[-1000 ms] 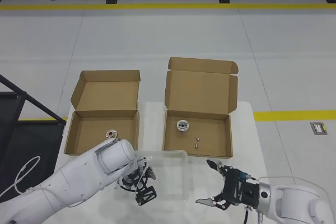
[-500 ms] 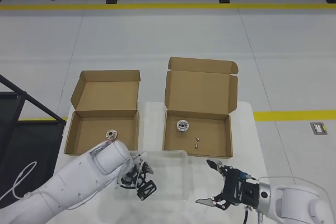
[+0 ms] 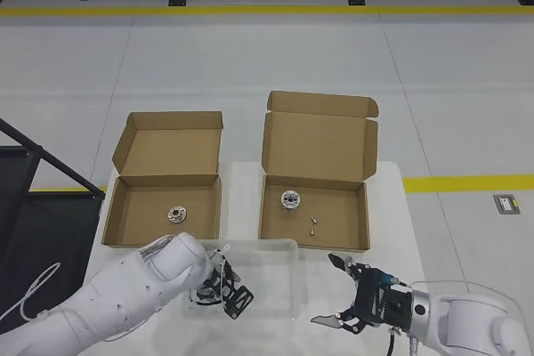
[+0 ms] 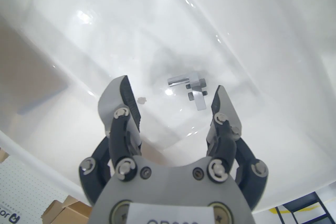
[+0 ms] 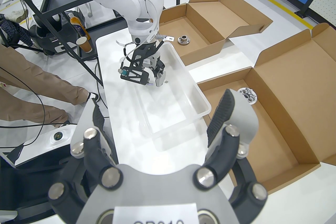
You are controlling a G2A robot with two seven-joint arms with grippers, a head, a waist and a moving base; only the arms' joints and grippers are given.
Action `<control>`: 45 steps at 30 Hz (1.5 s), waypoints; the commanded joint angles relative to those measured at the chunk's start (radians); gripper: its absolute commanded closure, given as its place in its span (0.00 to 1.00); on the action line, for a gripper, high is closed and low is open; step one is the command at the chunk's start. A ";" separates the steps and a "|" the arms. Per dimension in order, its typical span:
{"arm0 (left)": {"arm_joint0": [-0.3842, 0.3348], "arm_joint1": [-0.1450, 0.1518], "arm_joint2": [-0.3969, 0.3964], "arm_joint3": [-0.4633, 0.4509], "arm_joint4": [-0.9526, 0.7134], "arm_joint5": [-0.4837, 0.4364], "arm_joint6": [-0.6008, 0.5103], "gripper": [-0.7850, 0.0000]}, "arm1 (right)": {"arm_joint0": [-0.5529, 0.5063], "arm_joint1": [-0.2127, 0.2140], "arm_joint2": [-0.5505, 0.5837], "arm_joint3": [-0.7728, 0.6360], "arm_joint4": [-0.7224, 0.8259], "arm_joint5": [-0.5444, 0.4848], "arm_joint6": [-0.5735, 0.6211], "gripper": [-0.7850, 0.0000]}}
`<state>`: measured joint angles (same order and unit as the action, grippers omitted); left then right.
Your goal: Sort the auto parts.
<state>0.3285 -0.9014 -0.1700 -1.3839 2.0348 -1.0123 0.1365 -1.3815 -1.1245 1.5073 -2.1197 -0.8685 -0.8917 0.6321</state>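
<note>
Metal part point(image 4: 197, 96) in clr bin point(image 5: 193, 80)

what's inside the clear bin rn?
A small metal bracket with bolts lies on the bin floor, under the open left gripper. In the top view that arm covers part of the floor.

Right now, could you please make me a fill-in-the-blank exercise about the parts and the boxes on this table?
The left gripper stands with its jaws ____ above the metal bracket in the clear bin.
The right cardboard box holds a round bearing and ____ small screws.
The flanged part lies in the ____ cardboard box.
Missing words: open, two, left.
</note>
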 commanded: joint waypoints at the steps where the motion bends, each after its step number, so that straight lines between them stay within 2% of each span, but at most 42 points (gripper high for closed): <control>1: 0.005 0.001 0.000 0.001 -0.065 0.000 -0.076 0.25 | 0.000 0.000 0.000 0.000 0.000 0.000 0.000 0.00; 5: 0.011 0.003 0.000 0.001 -0.191 0.000 -0.236 0.33 | 0.000 0.000 0.000 0.000 0.000 0.000 0.000 0.00; 11: 0.010 0.013 0.000 -0.035 -0.384 0.000 -0.429 0.36 | 0.000 0.000 0.000 0.000 0.000 0.000 0.000 0.00; 22: 0.011 0.034 0.000 -0.077 -0.571 0.000 -0.633 0.42 | 0.000 0.000 0.000 0.000 0.000 0.000 0.000 0.00; 27: 0.012 0.039 0.000 -0.073 -0.603 0.000 -0.658 0.44 | 0.000 0.000 0.000 0.000 0.000 0.000 0.000 0.00; 29: 0.012 0.039 0.000 -0.068 -0.606 0.000 -0.656 0.50 | 0.000 0.000 0.000 0.000 0.000 0.000 0.000 0.00; 42: 0.018 0.017 0.000 0.010 -0.538 0.000 -0.550 0.56 | 0.000 0.000 0.000 0.000 0.000 0.000 0.000 0.00; 45: 0.018 0.010 0.000 0.023 -0.525 0.000 -0.530 0.65 | 0.000 0.000 0.000 0.000 0.000 0.000 0.000 0.00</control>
<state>0.3467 -0.8894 -0.1700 -1.3651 1.5057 -1.0123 -0.4011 -1.3815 -1.1245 1.5073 -2.1197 -0.8685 -0.8917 0.6321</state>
